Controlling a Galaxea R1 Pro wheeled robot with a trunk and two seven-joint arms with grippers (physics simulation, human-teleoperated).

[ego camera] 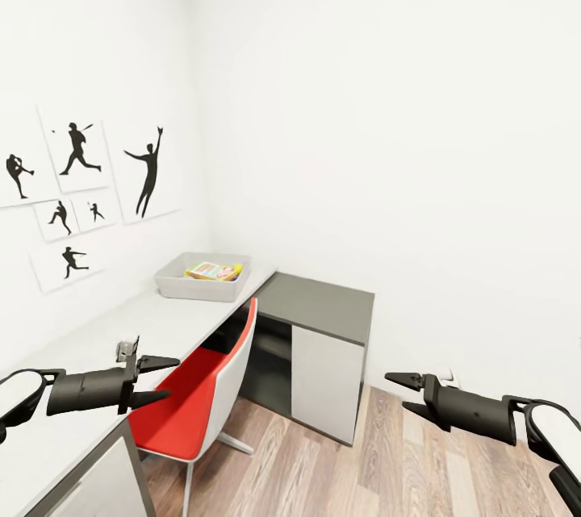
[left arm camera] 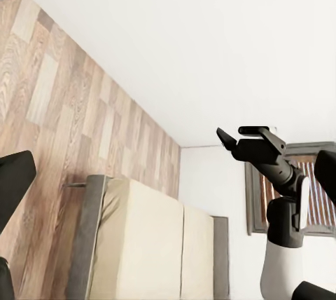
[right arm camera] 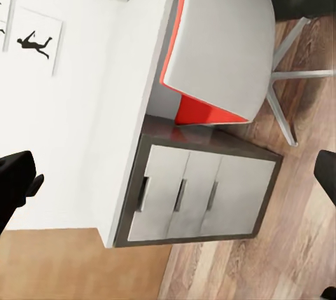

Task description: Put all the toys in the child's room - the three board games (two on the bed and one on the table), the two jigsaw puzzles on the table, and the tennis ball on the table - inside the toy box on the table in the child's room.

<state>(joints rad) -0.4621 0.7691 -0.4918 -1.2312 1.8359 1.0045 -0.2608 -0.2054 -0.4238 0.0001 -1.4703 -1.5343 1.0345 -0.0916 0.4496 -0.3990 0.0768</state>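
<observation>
The light-grey toy box (ego camera: 179,285) stands at the far end of the white table (ego camera: 161,323), against the wall. Colourful flat toys (ego camera: 214,270) lie inside it; which ones they are I cannot tell. My left gripper (ego camera: 159,380) hovers open and empty over the table's near part. My right gripper (ego camera: 406,392) is open and empty above the floor at the right, and it also appears in the left wrist view (left arm camera: 241,139). The bed (left arm camera: 143,244), with beige sheet and dark frame, shows in the left wrist view; the part of the sheet that shows is bare.
A red-and-white chair (ego camera: 198,388) is tucked at the table, between my arms. The lower dark-grey unit (ego camera: 321,306) joins the table's far end. A drawer block (right arm camera: 203,195) sits under the near end. Black silhouette pictures (ego camera: 77,150) hang on the left wall. Wood floor (ego camera: 387,460) lies open at the right.
</observation>
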